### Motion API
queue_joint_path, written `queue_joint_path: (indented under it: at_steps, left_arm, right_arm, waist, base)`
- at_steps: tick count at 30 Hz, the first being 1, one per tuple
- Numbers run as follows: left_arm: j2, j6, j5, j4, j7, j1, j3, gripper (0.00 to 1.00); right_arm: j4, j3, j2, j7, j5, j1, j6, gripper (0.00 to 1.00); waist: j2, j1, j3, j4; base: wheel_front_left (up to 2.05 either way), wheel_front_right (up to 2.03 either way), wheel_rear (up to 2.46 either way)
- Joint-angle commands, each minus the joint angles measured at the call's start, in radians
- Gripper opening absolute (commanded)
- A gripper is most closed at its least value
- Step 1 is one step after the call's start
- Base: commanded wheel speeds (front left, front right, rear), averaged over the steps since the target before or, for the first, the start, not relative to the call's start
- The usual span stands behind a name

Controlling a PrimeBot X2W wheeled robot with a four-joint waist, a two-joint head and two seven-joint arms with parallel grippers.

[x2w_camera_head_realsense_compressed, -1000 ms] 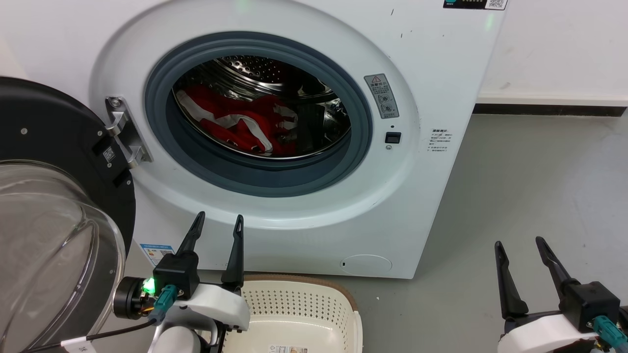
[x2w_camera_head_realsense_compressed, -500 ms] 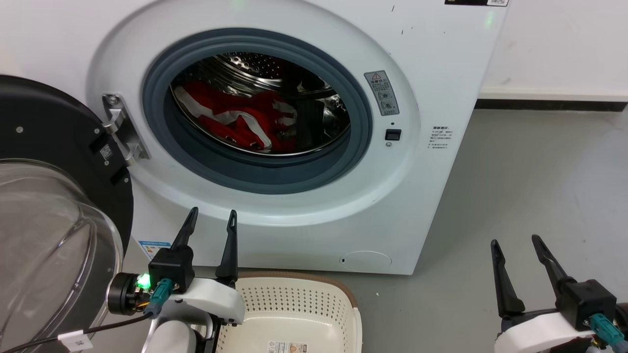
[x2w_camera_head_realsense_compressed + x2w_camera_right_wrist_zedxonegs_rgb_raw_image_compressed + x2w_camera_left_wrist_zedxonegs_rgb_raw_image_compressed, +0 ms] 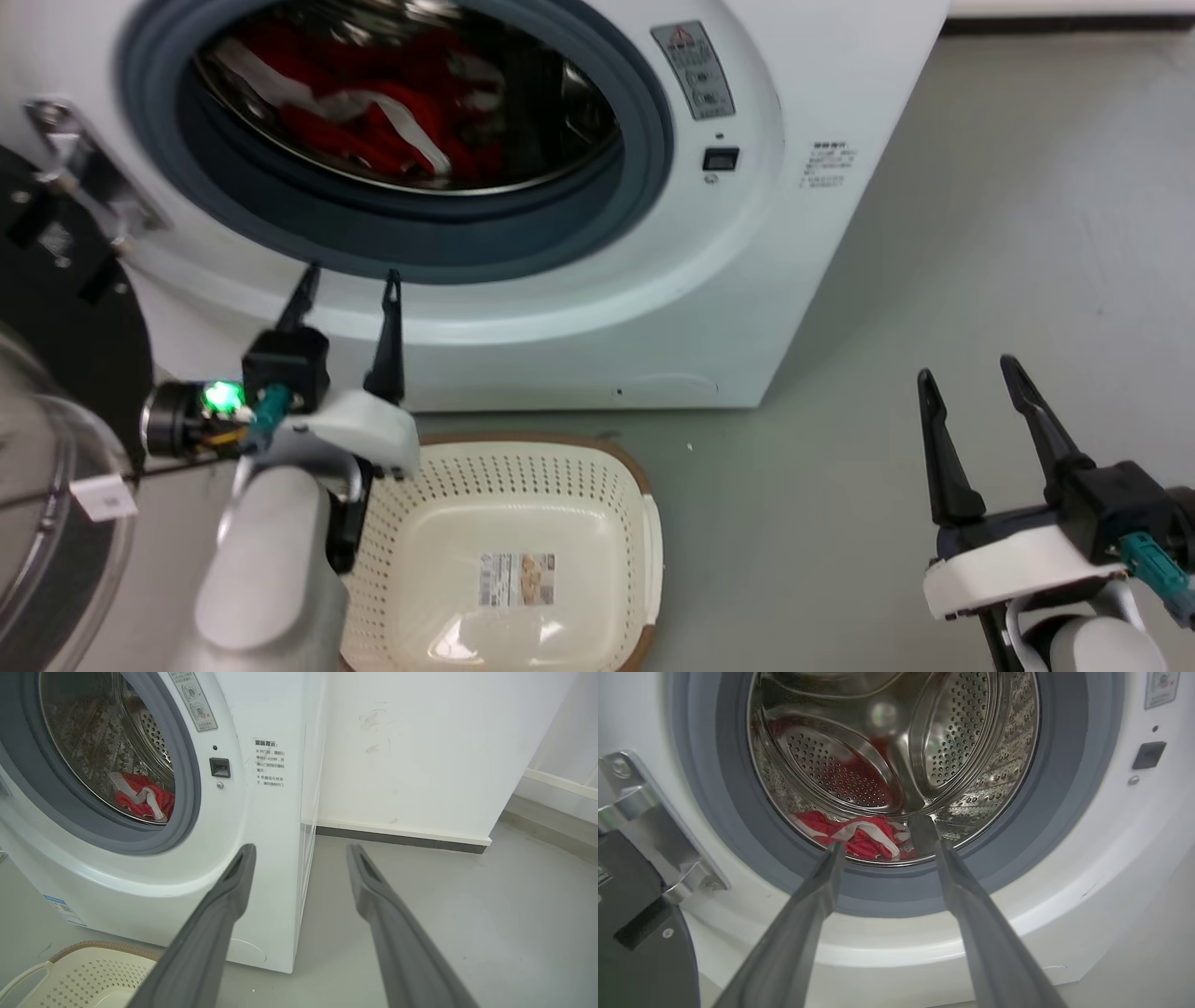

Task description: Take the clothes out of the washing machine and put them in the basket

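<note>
Red clothes (image 3: 364,107) with white stripes lie in the steel drum of the white washing machine (image 3: 747,243), whose door stands open. They also show low in the drum as the clothes (image 3: 861,835) and the clothes (image 3: 142,800). The cream basket (image 3: 644,523) sits on the floor just before the machine, holding nothing but its paper label. My left gripper (image 3: 347,287) is open and empty, fingers pointing up at the lower grey porthole rim. In its wrist view the left gripper (image 3: 885,851) frames the clothes. My right gripper (image 3: 966,378) is open and empty over the floor at the lower right.
The black-framed glass door (image 3: 47,448) hangs open at the far left, beside my left forearm. Its metal hinge (image 3: 84,177) sits on the machine's left front. Grey floor (image 3: 980,233) stretches to the right of the machine. A white wall with a dark skirting (image 3: 402,837) runs behind.
The head camera has tilted down, so the machine sits higher and more of the basket shows. My left gripper's tips now reach the porthole's lower rim. Both grippers stay open.
</note>
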Motion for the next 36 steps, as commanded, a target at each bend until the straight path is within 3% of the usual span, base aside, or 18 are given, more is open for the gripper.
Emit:
queue_joint_path:
  at_steps: [1, 7, 22, 36]
  left_arm:
    - [0.020, 0.006, 0.011, 0.026, 0.002, -0.051, 0.001, 1.00]
    - [0.111, 0.002, 0.045, 0.138, 0.038, -0.259, -0.001, 1.00]
    - [0.280, -0.034, 0.085, 0.268, 0.182, -0.562, -0.010, 1.00]
    - [0.434, -0.104, 0.150, 0.351, 0.475, -0.877, -0.136, 1.00]
  right_arm:
    - [0.006, 0.009, 0.002, -0.013, 0.004, -0.032, -0.001, 1.00]
    - [0.031, 0.033, 0.002, -0.056, 0.026, -0.121, -0.001, 1.00]
    - [0.122, 0.104, 0.002, -0.109, 0.111, -0.247, -0.001, 1.00]
    - [0.124, 0.142, 0.001, -0.112, 0.186, -0.313, -0.001, 1.00]
  waist:
    - [0.0000, -0.0001, 0.090, -0.051]
    - [0.0000, -0.0001, 0.241, -0.119]
    - [0.0000, -0.0001, 0.406, -0.226]
    - [0.0000, -0.0001, 0.501, -0.309]
  base:
    - [0.00, 0.00, 0.00]
    - [0.00, 0.00, 0.00]
    - [0.00, 0.00, 0.00]
    - [0.00, 0.00, 0.00]
